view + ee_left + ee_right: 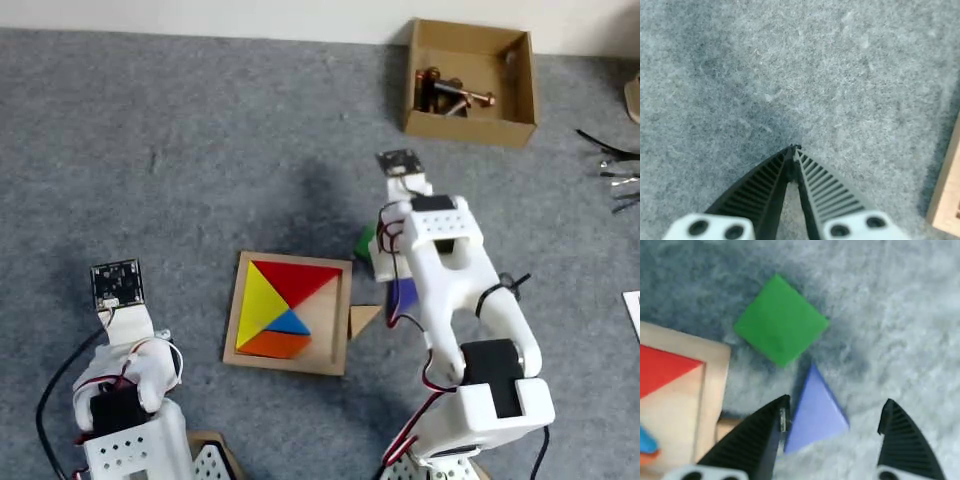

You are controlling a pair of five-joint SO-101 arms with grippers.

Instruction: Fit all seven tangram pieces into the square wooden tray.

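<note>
The square wooden tray (pixel 241 300) lies mid-table and holds red (pixel 300 280), yellow (pixel 261 298), blue (pixel 290 322) and orange (pixel 274 344) pieces. A plain wood triangle (pixel 362 319) rests on the carpet just off the tray's right side. Beside it, under the right arm, lie a green square (pixel 781 326) and a purple triangle (pixel 814 411). My right gripper (pixel 834 416) hangs open above the purple triangle, with the tray's corner (pixel 715 357) nearby. My left gripper (pixel 794 149) is shut, holding nothing, over bare carpet left of the tray's edge (pixel 946 197).
A cardboard box (pixel 470 120) with metal parts stands at the back right. Some tools and cables (pixel 612 165) lie at the far right edge. Grey carpet covers the table, with open room to the left and back.
</note>
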